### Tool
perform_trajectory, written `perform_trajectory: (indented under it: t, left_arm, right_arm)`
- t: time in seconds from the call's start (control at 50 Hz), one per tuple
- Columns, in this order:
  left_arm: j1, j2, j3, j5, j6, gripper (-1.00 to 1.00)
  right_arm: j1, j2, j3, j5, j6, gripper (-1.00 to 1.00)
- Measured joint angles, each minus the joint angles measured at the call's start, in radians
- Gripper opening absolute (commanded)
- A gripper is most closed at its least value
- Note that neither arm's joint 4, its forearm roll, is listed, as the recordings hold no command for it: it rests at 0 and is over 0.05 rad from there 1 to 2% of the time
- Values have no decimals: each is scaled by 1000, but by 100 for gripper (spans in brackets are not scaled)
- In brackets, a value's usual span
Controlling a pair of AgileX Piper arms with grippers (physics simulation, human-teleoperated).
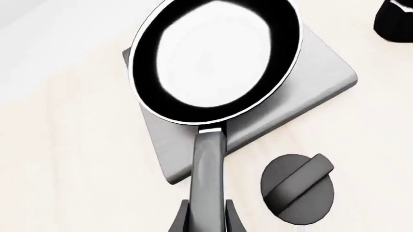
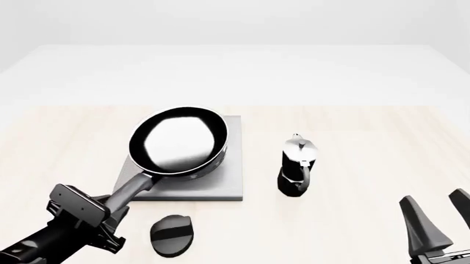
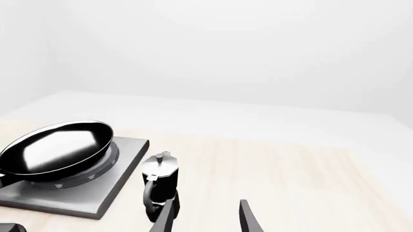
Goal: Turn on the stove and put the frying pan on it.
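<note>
The frying pan point(image 2: 180, 144), black with a glossy inside, is over the grey square stove point(image 2: 228, 184), covering most of its top. In the right wrist view the frying pan point(image 3: 58, 147) looks slightly tilted over the stove's rings point(image 3: 87, 180); I cannot tell whether it touches them. My left gripper point(image 2: 116, 208) is shut on the pan's long handle point(image 1: 210, 164), its fingers point(image 1: 185, 217) on either side. The black round knob point(image 2: 173, 235) lies on the table in front of the stove, right of my left gripper. My right gripper point(image 2: 439, 210) is open and empty at the near right.
A black-and-silver moka pot point(image 2: 298, 165) stands upright just right of the stove; it also shows in the right wrist view point(image 3: 160, 181) and the left wrist view point(image 1: 393, 19). The light wooden table point(image 2: 367, 137) stretches away to the right.
</note>
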Motion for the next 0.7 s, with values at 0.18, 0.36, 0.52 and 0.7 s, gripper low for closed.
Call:
perform_trajectory:
  t: [0.18, 0.36, 0.52, 0.7]
  left_arm:
    - [-2, 23, 15, -28, 3, -100]
    - [-4, 38, 21, -46, 5, -100]
    - [-4, 51, 25, -68, 7, -100]
    - [-5, 66, 29, -91, 12, -100]
  right_arm:
    - [0, 0, -1, 0, 1, 100]
    - [1, 0, 0, 0, 2, 100]
    - [1, 0, -1, 0, 2, 100]
    - [2, 0, 0, -1, 3, 100]
